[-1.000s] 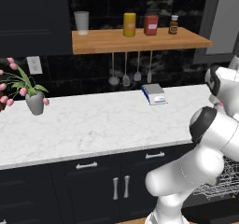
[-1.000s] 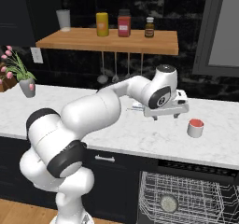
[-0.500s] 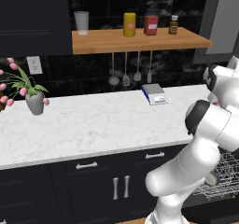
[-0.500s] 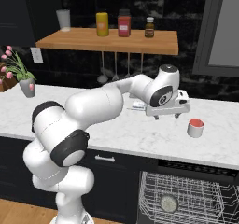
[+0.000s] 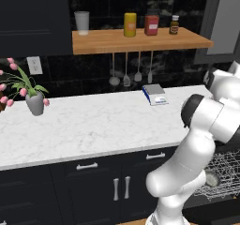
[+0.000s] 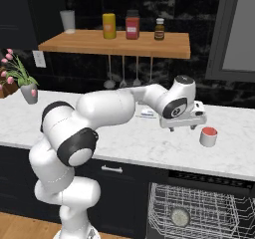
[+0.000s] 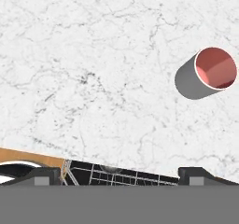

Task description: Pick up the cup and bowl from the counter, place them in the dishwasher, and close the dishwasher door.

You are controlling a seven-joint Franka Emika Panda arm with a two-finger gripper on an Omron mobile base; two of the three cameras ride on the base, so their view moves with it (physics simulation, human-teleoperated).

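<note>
The cup (image 7: 207, 73) is standing upright on the counter (image 7: 93, 69), upper right of my hand view, free for a top-down grasp. My gripper (image 6: 183, 127) is hovering left of it in the right base view, fully spread, gripping nothing. The dishwasher (image 6: 199, 213) is lying open below for loading.

My arm rises from the base, bends at a dark elbow joint and reaches forward and to the right, low over the tabletop (image 6: 124, 143). The wrist is turned so the hand (image 6: 185, 128) points straight down, hovering with nothing in it. Its two dark fingertips (image 7: 46, 175) stand spread as wide as they go.
</note>
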